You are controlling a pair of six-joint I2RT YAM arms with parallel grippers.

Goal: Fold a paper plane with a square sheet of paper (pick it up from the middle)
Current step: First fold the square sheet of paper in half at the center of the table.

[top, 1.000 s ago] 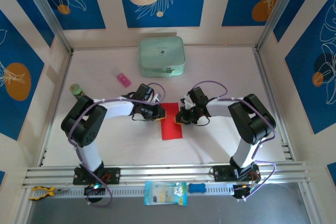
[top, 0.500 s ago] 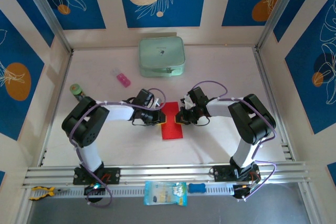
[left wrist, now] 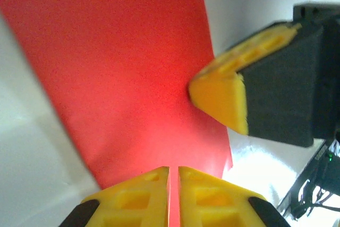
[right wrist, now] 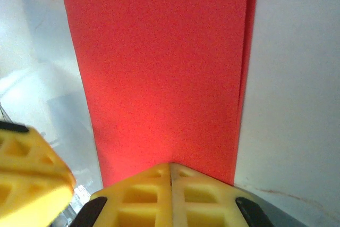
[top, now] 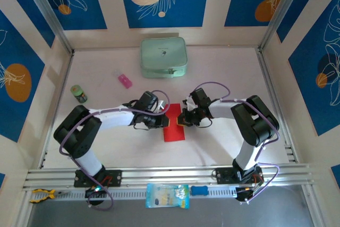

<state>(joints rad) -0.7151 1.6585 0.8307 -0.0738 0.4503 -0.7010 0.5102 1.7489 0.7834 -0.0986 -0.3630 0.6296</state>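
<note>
The square sheet of paper (top: 174, 130) lies flat mid-table, bright red and folded into a narrow upright rectangle. A second layer's edge runs down one long side of the paper (right wrist: 159, 67) in the right wrist view. A paper plane is out of view. My left gripper (top: 163, 122) sits on the sheet's left edge, its jaws shut to a thin slit over the red paper (left wrist: 122, 62). My right gripper (top: 181, 120) is shut, tips down on the sheet's right edge (right wrist: 171, 169). The two grippers face each other across the strip, a few centimetres apart.
A pale green case (top: 163, 57) stands at the back, with a small pink block (top: 125, 81) to its left. A green can (top: 79, 94) stands at the far left. On the front rail lie a packet (top: 167, 195) and yellow-handled pliers (top: 41, 195).
My left arm has swung its elbow to the left and shifted its gripper slightly to the front at the sheet's left edge, uncovering the green can. The right gripper has stayed in place.
</note>
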